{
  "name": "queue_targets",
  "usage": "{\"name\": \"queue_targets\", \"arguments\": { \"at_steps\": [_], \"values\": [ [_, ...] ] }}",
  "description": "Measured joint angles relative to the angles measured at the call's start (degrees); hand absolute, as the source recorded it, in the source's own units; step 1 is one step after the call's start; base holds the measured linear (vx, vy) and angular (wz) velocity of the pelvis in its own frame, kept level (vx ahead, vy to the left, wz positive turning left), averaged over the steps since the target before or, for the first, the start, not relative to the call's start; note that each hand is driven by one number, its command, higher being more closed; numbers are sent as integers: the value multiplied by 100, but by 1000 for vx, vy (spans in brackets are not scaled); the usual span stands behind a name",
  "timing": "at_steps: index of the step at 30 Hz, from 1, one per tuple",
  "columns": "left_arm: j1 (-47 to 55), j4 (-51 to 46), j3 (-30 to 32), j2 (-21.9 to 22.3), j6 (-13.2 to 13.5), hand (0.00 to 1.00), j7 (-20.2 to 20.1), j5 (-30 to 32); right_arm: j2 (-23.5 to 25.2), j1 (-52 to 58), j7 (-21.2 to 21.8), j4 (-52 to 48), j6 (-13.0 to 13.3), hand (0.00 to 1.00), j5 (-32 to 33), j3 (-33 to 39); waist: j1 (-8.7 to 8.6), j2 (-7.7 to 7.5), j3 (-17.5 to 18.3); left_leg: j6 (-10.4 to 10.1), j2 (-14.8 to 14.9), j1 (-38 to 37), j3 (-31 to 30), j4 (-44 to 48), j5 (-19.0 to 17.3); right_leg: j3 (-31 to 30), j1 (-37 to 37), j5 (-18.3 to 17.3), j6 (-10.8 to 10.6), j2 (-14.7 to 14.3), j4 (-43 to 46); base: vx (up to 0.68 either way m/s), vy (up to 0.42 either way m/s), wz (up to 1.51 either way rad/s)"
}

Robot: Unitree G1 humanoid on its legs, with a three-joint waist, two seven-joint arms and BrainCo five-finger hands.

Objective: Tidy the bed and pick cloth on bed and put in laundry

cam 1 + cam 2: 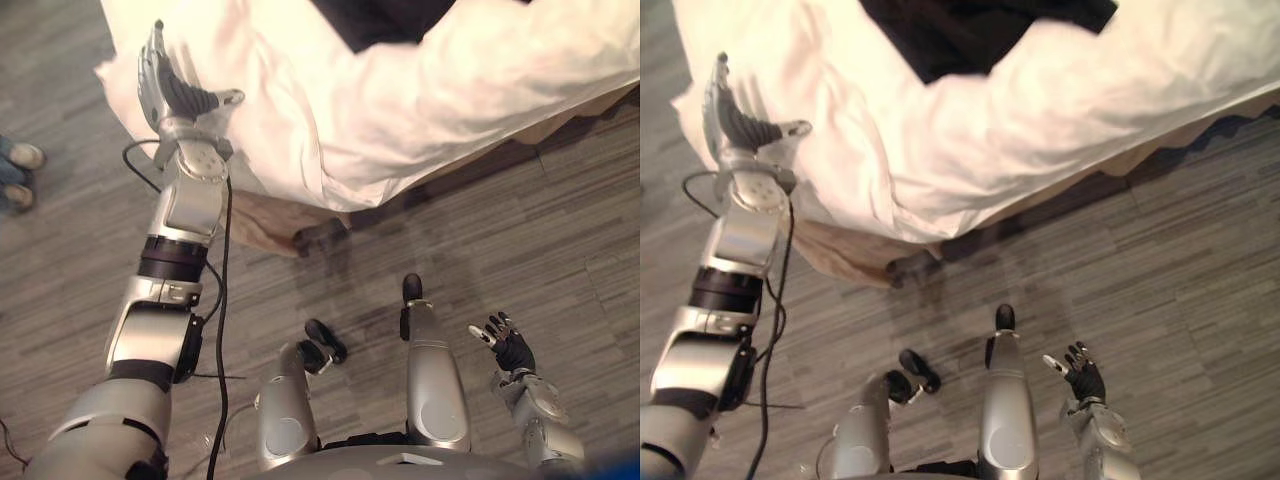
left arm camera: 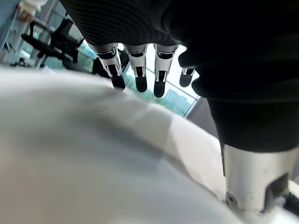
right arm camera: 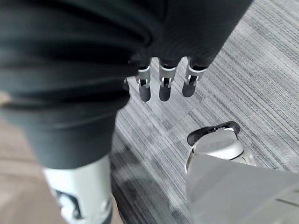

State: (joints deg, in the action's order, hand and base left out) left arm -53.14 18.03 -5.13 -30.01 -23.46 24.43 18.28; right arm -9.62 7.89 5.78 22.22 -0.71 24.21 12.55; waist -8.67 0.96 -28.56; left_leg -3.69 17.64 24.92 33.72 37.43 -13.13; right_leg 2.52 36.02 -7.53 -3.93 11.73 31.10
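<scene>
A bed with a white duvet (image 1: 400, 100) spans the top of the eye views, its corner hanging toward the floor. A dark cloth (image 1: 970, 35) lies on the duvet at the top middle. My left hand (image 1: 165, 85) is raised over the duvet's left corner with fingers straight, holding nothing; in the left wrist view its fingers (image 2: 138, 70) hover just above the white duvet (image 2: 70, 158). My right hand (image 1: 510, 345) hangs low at the lower right, over the floor, fingers relaxed and empty. In the right wrist view its fingers (image 3: 161, 84) point at the grey floor.
Grey wood-pattern floor (image 1: 560, 230) lies in front of the bed. A beige bed base (image 1: 270, 225) shows under the hanging duvet corner. A person's shoes (image 1: 20, 170) stand at the far left edge.
</scene>
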Motion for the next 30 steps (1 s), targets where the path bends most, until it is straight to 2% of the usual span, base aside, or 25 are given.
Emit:
{"name": "queue_targets", "arguments": {
  "at_steps": [3,5,7,11,13,17,22,23,24,25,27,30],
  "values": [
    [-282,7,-75,-21,-14,100,-190,411,0,-149,80,-74,9,0,392,-17,22,-39,-99,52,154,372,-70,294,-117,-4,301,12,0,-119,94,-70,-11,-3],
    [-536,18,-179,-142,-16,100,-584,1029,0,-158,156,-244,55,0,593,-105,36,-44,-110,81,239,632,-150,379,-294,-17,573,62,3,-192,172,-113,23,-11],
    [-621,17,-236,-333,-59,100,-862,1299,-1,-198,179,-250,51,0,597,-102,41,-37,-115,88,247,653,-162,299,-516,-38,679,133,4,-274,172,-116,11,-14],
    [-642,14,-434,-689,-87,100,-1286,1446,-9,-197,249,-243,48,0,594,50,33,-34,-116,137,205,682,-114,288,-583,-194,744,276,-60,-301,103,-83,-6,-13],
    [-634,8,-489,-789,-54,100,-1477,1430,-55,-190,266,-247,45,0,591,134,25,-34,-115,149,166,656,-90,281,-578,-236,740,316,-66,-284,91,-42,0,-5],
    [-330,2,-666,-964,276,100,-1796,1013,-191,-181,259,-311,-14,0,588,317,33,-11,-113,177,42,318,-46,173,-554,-273,493,292,-88,-174,137,22,0,3],
    [1084,-344,-610,-949,888,100,-1970,-28,-322,5,250,-504,-172,0,563,509,43,108,-45,183,-274,-539,-35,-245,-506,-192,-272,57,-174,62,158,50,-5,17],
    [1508,-356,-509,-865,1039,0,-1972,-215,-357,102,250,-511,-214,0,508,512,85,187,58,176,-329,-684,-35,-352,-489,-157,-412,26,-198,105,116,54,-10,16],
    [1712,-358,-475,-818,1096,0,-1966,-288,-376,170,249,-510,-228,0,476,511,115,232,113,171,-361,-757,-44,-416,-479,-149,-493,13,-207,125,88,96,-13,13],
    [2265,-364,-260,-638,1254,0,-1936,-492,-383,361,245,-504,-276,0,442,508,216,294,308,143,-432,-937,-36,-585,-440,-99,-665,-33,-226,166,28,102,-12,13],
    [2947,-374,64,-398,1401,0,-1911,-663,-333,535,241,-499,-337,0,348,498,272,329,569,112,-502,-1183,-89,-823,-365,50,-945,-84,-221,226,-80,139,-29,24],
    [4145,-375,627,242,1653,0,-1788,-866,-74,850,197,-482,-371,0,245,499,408,281,1126,-6,-580,-1693,-166,-1323,-204,285,-1552,-149,-226,239,-401,155,-38,22]
  ]
}}
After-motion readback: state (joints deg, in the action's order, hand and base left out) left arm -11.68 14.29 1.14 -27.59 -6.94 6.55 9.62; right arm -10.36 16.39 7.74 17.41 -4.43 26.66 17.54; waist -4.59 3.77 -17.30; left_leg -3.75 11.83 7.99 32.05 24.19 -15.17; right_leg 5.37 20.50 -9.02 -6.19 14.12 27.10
